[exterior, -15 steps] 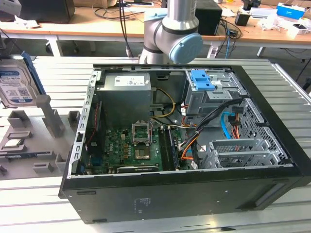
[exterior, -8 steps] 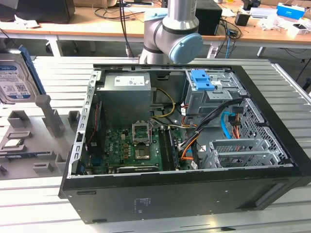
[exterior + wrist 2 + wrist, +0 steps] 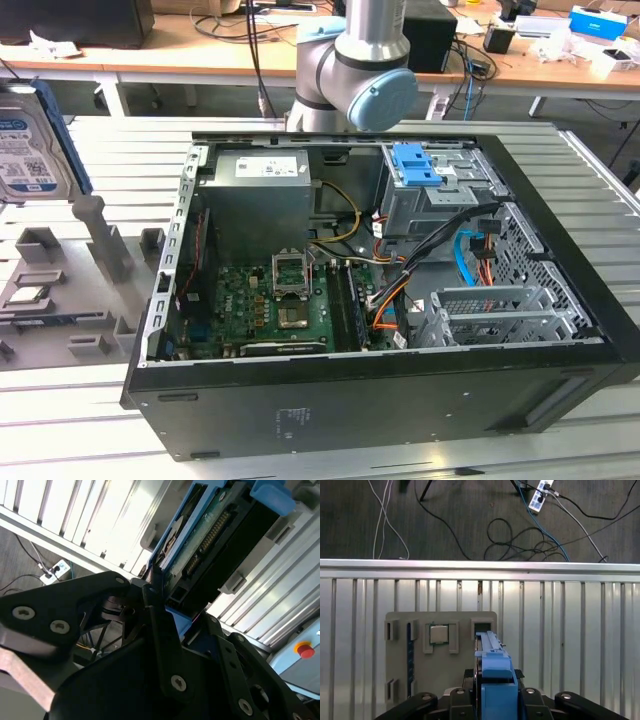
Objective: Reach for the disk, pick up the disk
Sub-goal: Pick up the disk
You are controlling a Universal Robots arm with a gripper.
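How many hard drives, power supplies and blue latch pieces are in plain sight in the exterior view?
Flat silver-metal hard drive with blue plastic carrier frame: 1
Grey boxy power supply: 1
Small blue plastic latch piece: 1
Total: 3

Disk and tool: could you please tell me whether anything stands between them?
Nothing visible does. In both wrist views the disk lies right at the tool, its blue carrier frame edge-on over the grey fixture plate.

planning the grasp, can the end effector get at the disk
Probably yes: in the second wrist view the end effector sits right at the disk, nothing between them.
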